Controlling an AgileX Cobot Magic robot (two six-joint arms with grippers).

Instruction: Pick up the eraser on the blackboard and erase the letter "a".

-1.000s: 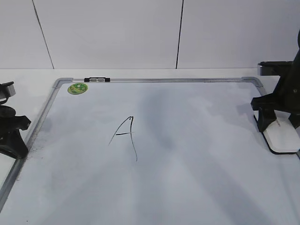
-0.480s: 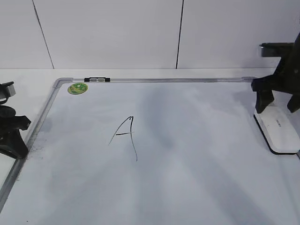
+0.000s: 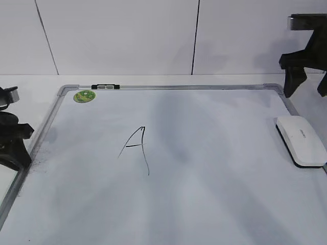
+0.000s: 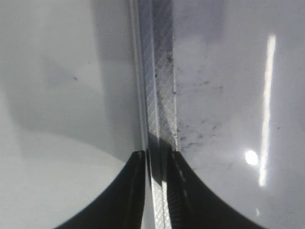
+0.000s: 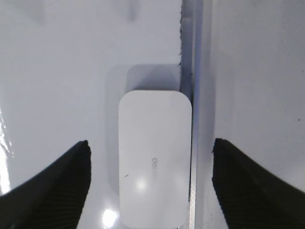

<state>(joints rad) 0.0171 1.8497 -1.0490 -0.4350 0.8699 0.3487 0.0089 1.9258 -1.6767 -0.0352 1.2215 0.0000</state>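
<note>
Overhead, right pincer (image 5: 150,183) spread, eraser (image 5: 153,157) flat

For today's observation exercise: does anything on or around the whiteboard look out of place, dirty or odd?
Dark specks soil the large white dry-erase board beside its left frame, near the closed left gripper. Otherwise nothing: the white rounded eraser lies flat at the right edge.

The exterior view was evenly bright and sharp; soft grey shadows streaked the whiteboard (image 3: 204,168); the left wrist view was dimmer, with a broad shadow at left, a long glare stripe and a round hotspot at right, and the left gripper (image 4: 158,191) blurred; the right wrist view was washed out, glare on the eraser (image 5: 153,160), fingers (image 5: 52,186) out of focus.
</note>
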